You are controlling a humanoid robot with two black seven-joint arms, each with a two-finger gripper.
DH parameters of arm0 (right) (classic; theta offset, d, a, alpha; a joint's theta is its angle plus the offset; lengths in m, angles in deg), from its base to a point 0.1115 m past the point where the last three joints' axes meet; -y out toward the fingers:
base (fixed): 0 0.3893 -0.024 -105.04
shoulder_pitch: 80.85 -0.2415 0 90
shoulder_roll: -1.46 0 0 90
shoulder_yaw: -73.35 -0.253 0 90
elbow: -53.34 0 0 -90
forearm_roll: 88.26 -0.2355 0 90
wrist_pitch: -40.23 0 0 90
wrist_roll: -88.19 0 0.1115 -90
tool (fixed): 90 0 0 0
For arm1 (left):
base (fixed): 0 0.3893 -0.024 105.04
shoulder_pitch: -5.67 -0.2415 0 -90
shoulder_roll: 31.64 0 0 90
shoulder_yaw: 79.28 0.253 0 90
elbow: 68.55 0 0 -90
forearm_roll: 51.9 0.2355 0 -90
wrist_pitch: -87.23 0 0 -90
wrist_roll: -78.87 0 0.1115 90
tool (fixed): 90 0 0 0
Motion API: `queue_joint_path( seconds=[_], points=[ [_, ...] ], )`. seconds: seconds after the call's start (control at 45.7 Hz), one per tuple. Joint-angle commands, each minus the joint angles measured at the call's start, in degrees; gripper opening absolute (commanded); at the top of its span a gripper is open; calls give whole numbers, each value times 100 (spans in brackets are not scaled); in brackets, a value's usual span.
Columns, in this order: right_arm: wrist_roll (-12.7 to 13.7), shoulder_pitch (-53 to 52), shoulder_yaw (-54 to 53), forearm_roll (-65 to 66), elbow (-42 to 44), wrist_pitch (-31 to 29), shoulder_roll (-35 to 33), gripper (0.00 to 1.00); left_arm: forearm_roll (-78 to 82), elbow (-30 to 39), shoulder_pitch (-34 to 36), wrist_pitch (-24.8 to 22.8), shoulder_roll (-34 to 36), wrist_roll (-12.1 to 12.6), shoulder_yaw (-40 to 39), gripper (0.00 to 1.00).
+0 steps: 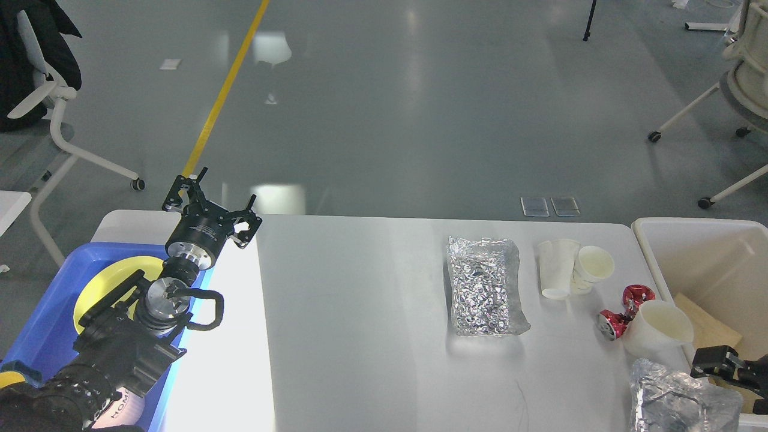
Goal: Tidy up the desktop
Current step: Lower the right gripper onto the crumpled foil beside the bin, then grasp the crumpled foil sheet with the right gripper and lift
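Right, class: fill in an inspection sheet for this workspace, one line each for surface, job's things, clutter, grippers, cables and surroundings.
Surface: desktop, white-grey, glare on its left part.
Job's things: foil bag lying flat; two paper cups on their sides; white cup beside a crushed red can; second foil bag at the right near corner.
Clutter: blue tray with yellow plate; beige bin holding cardboard.
Grippers: left gripper open, empty; right gripper low over the bin edge, state unclear.
Cables: black loop on left arm.
Surroundings: grey floor, yellow line, office chairs.
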Motion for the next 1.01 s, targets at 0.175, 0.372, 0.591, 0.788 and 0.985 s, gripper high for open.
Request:
queue_joint_path(
  seconds=[0.175, 0.372, 0.591, 0.788, 0.985],
  points=[
    [-173, 1056, -5, -11, 873, 473, 544, 100, 0, 1, -1, 1, -5, 1, 0, 98],
    [-393, 1294, 12, -11, 917, 526, 544, 87, 0, 1, -1, 1, -5, 1, 0, 98],
    [-586, 1417, 12, -20, 926, 613, 693, 37, 0, 1, -1, 1, 3, 1, 0, 98],
    [-586, 1399, 3, -37, 918, 613, 711, 0, 0, 1, -1, 1, 3, 1, 0, 98],
    [-586, 1408, 12, -46, 891, 596, 641, 0, 0, 1, -1, 1, -5, 1, 0, 98]
  ],
)
